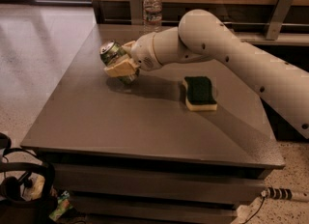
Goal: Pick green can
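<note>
The green can [111, 52] is a small shiny green drink can with a silver end, tilted over to the left. My gripper [120, 65] is shut on it, its tan fingers [121, 68] clamped around the can's body. The can is held tilted just above the grey table [145, 121] near its far left part, with its shadow on the table right beneath. My white arm reaches in from the right.
A yellow sponge with a green top [200, 92] lies on the table to the right of the gripper. A clear plastic water bottle [152, 10] stands at the table's back edge. Cables and a dark bag [24, 184] lie on the floor at front left.
</note>
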`<state>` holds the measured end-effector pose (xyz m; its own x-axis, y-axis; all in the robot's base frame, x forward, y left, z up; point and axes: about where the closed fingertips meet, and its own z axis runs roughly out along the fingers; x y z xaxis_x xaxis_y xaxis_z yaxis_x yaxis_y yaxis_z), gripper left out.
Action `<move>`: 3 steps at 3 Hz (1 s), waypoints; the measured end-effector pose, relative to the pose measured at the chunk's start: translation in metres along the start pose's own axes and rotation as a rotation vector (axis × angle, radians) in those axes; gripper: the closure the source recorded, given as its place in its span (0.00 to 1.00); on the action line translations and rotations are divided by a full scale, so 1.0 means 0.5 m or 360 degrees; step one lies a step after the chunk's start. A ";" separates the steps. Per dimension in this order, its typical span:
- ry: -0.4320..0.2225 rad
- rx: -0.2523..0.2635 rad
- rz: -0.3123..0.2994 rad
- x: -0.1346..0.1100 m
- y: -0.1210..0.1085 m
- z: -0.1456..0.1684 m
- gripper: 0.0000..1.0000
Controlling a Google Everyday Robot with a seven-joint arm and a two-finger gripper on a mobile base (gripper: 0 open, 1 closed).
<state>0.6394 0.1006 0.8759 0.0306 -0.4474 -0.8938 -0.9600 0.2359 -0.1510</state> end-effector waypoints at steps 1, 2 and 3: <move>-0.0048 -0.0013 0.0085 -0.007 0.010 -0.010 1.00; -0.0107 -0.0019 0.0118 -0.023 0.026 -0.016 1.00; -0.0121 -0.0014 0.0113 -0.042 0.045 -0.005 1.00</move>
<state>0.6166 0.1131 0.8924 -0.0171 -0.3629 -0.9317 -0.9628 0.2571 -0.0825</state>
